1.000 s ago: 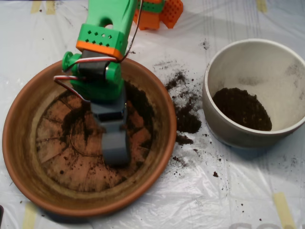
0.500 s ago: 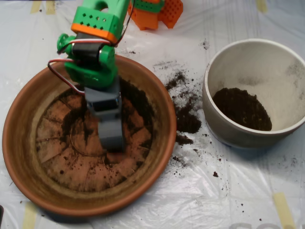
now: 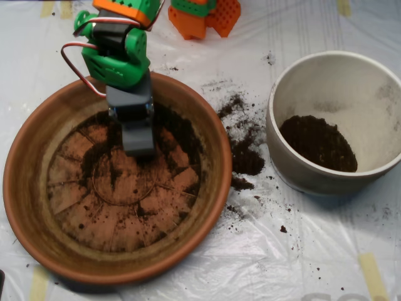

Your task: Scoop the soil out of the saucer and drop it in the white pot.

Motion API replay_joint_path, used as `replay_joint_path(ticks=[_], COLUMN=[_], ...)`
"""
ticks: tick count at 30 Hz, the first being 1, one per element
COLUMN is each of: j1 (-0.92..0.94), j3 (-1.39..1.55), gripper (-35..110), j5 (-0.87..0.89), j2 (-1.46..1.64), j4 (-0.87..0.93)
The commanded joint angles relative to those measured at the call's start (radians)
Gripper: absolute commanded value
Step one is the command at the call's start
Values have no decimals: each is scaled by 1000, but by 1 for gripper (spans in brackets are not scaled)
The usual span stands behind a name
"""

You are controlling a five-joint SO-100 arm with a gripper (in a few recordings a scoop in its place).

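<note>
the scoop (image 3: 138, 143) hangs over the far-middle part of the saucer (image 3: 28, 188), its grey shells pointing toward the near side, tip above the ridged base. seen from above, the shells present as one closed-looking block, but the seam is not visible; whether the scoop is parted or carrying a load cannot be told.

soil (image 3: 182, 135) in the saucer: the thickest remaining band lies along the far-right inner wall, just right of the scoop tip. a thinner dark smear sits beside the scoop on its left. the rest of the base carries only scattered crumbs.

the white pot (image 3: 276, 135) stands well apart to the right of the saucer and already holds a dark mound of soil (image 3: 318, 143) on its floor. spilled soil (image 3: 245, 157) lies on the plastic sheet (image 3: 301, 251) between the two vessels.

governing relation: the main band of soil lies to the right of the scoop, its long axis curving with the wall, roughly far to near. the scoop's long axis runs about parallel to that band. judgement: the next pickup calls for a shift right toward the wall. risk: more soil pushed over the rim or dropped on the sheet during transfer to the pot.
</note>
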Motion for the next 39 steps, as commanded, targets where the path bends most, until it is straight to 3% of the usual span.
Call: replay_joint_path(ticks=[1, 5, 18, 32, 39], j1=[34, -2, -204, -425, -598], j3=[46, 57, -192, -940, -982], gripper=[8, 0, -1, -1, -1], j5=[-17, 5, 238, 350, 347], j2=[21, 37, 147, 196, 183], j4=[8, 23, 241, 704, 678])
